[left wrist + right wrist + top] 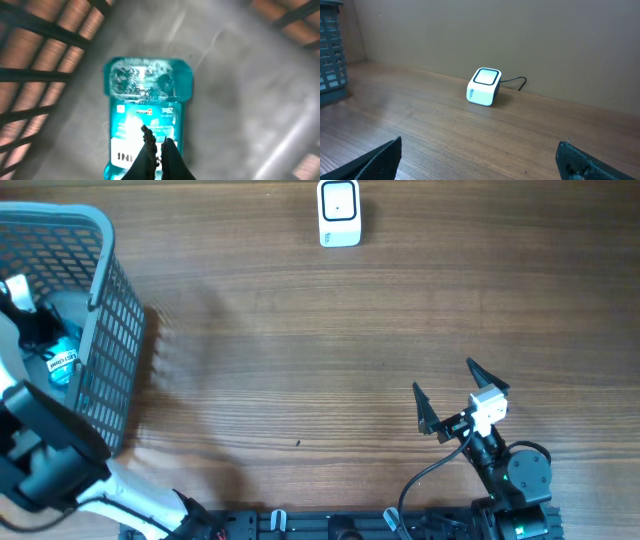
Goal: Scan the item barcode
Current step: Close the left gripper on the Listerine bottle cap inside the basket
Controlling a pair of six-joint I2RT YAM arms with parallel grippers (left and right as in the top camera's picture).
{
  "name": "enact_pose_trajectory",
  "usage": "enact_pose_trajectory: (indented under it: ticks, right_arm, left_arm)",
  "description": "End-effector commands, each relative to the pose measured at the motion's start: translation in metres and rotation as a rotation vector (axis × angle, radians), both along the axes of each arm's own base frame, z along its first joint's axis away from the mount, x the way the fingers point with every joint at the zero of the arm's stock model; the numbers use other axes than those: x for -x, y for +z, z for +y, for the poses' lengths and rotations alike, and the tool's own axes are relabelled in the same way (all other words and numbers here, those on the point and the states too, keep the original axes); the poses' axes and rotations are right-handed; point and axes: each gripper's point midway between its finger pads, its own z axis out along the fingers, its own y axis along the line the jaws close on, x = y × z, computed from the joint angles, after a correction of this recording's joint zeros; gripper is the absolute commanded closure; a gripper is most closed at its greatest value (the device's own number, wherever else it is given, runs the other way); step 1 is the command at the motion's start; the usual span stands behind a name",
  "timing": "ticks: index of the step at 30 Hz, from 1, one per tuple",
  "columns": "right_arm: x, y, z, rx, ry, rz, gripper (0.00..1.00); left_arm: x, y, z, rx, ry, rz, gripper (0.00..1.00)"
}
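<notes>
**Position.** The bottle point(146, 107) lies flat on the floor of the grey mesh basket point(108, 330) at the left end of the table point(300, 350). Its printed label faces up. The white scanner point(340, 212) stands well apart from it at the far edge. The cap is out of view.

**Claws.** In the wrist view, the left gripper point(156, 136) hangs directly over the label. Its fingers are pressed together and we see nothing between them, so we judge that the bottle is not held. The right gripper point(442, 375) rests near the robot's base with its jaws spread wide and empty, facing the scanner.

**Risks.**
- Closed fingers cannot take the bottle. If they descend as they are, they would only press or skid on the smooth plastic and push it against the basket wall.
- The bottle lies flat, so the fingers must straddle its broad body. If they open too little they may ride over its shoulders and slip off.
- The basket walls stand high around the arm, so lifting at an angle could snag the mesh or tip the basket.
- A grip across the label could cover the barcode from the scanner window. We cannot tell from here where the barcode sits.
</notes>
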Motion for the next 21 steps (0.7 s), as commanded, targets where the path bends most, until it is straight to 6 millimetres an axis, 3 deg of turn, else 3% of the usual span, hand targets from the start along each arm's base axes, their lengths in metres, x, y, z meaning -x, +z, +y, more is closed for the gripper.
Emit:
enact_pose_trajectory:
  ticks: [1,2,3,5,6,10,11,17,21]
  right_arm:
    - [0.000,0.002,-0.002,-0.004,-0.013,-0.010,0.00]
    - [0.000,0.002,-0.002,-0.004,-0.013,-0.010,0.00]
    - [0.000,0.002,-0.002,-0.004,-0.013,-0.010,0.00]
    - [0.000,0.002,-0.002,-0.004,-0.013,-0.010,0.00]
    - [0.000,0.002,-0.002,-0.004,-0.013,-0.010,0.00]
    - [0.000,0.002,-0.002,-0.004,-0.013,-0.010,0.00]
    - [0.000,0.002,-0.002,-0.004,-0.013,-0.010,0.00]
    - [0.000,0.002,-0.002,-0.004,-0.013,-0.010,0.00]
    - [0.000,0.002,-0.002,-0.004,-0.013,-0.010,0.00]
  left_arm:
    - [-0.003,0.051,0.000,-0.053,0.024,-0.110,0.96]
    - [-0.001,0.051,-0.002,-0.047,0.026,-0.104,0.95]
    - [0.001,0.050,-0.003,-0.037,0.037,-0.098,0.82]
    - [0.009,0.041,-0.010,0.011,0.080,-0.064,0.31]
    - [0.012,0.038,-0.012,0.027,0.095,-0.051,0.19]
    - [0.024,0.014,-0.020,0.097,0.140,0.024,0.16]
    - [0.026,0.009,-0.020,0.107,0.142,0.038,0.01]
    - [0.044,-0.029,-0.020,0.162,0.151,0.123,0.00]
    - [0.052,-0.043,-0.015,0.176,0.176,0.137,0.00]
